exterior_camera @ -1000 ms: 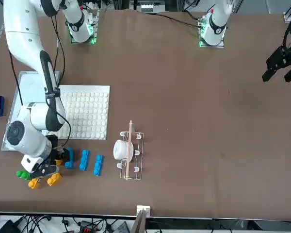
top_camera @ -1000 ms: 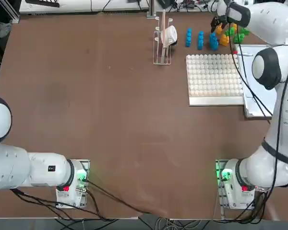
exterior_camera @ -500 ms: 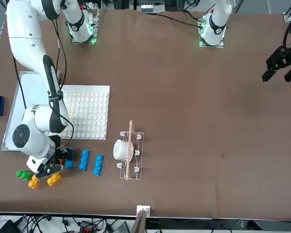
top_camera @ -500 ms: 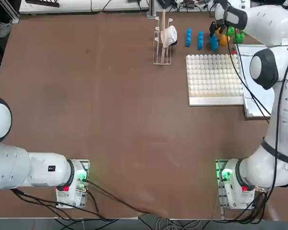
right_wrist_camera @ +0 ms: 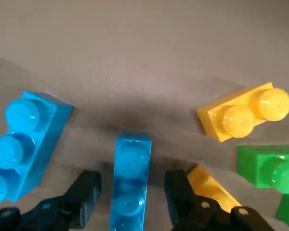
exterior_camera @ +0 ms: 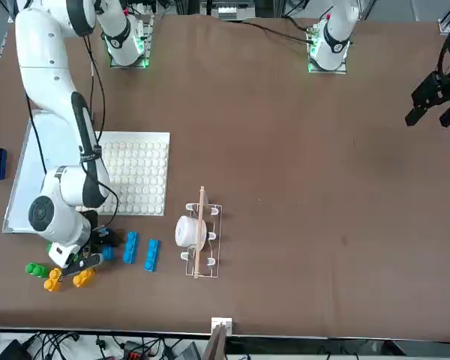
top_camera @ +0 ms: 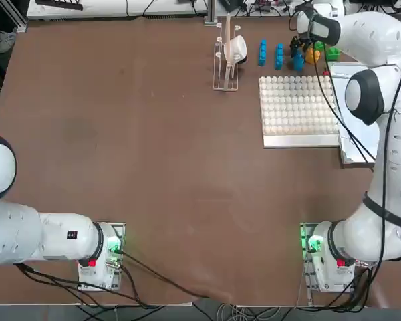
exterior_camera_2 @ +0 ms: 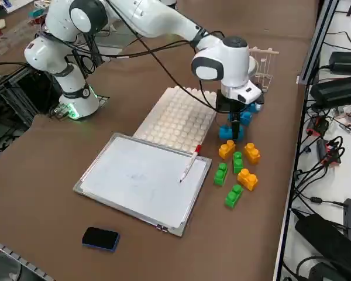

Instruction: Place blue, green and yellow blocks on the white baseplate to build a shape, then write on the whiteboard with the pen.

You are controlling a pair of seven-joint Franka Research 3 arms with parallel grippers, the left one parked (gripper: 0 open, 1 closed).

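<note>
Got right gripper (right_wrist_camera: 131, 181) open, black fingers (right_wrist_camera: 90, 188) well apart, straddling a glossy blue block (right_wrist_camera: 131, 185), a gap on each side, gripping nothing. Looks lowered around it, though height hard to judge from the wrist view. Got two more blue blocks (top_camera: 279, 56) (top_camera: 262, 52) left of gripper, oblong, round-studded, hard plastic. To gripper's right, got three yellow blocks (exterior_camera_2: 247, 179) and three green blocks (exterior_camera_2: 234, 196), same shiny studded plastic, loosely scattered on the smooth brown table (top_camera: 154, 167).

Toward the arm's base from gripper, got the white baseplate (top_camera: 297, 110), square, dense grid of round studs. Right of that, got the whiteboard (exterior_camera_2: 146, 181), smooth, flat, rectangular, thin grey frame. Lying on it, close to the baseplate, got the pen (exterior_camera_2: 190, 168), slim, white, red end. Farther right of gripper, past the whiteboard, got a dark oblong item (exterior_camera_2: 100, 239) with blue along its edge.

For containers: well left of gripper, got a wire rack (exterior_camera: 216, 251), thin white frame, pale upright bar, holding a rounded white cup (exterior_camera: 190, 232). Can't tell cup's contents.
</note>
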